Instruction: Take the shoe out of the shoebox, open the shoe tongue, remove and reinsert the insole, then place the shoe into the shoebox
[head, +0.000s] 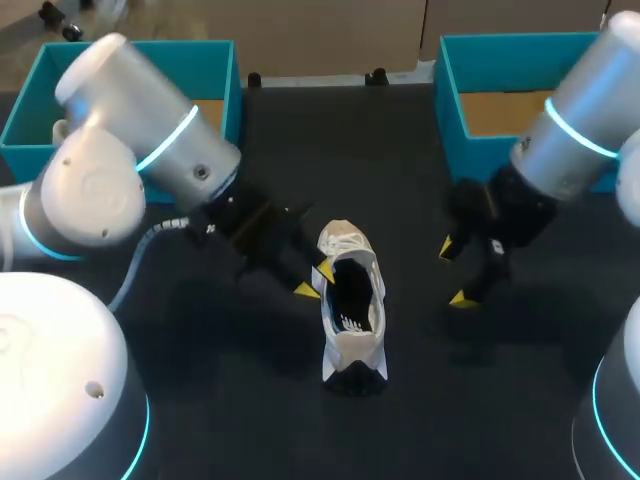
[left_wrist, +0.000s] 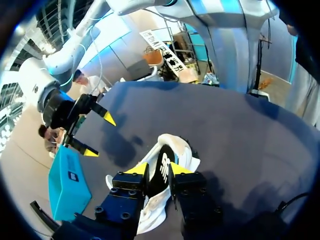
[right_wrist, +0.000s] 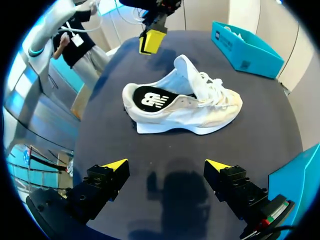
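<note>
Left tool (left_wrist: 158, 169) hangs narrowly parted beside the shoe (head: 352, 300), gripping nothing; right tool (right_wrist: 166, 164) gapes wide, empty.

You have a dark, matte table (head: 250, 410) before you. Its surface is lit from above, and soft shadows lie across it.
</note>
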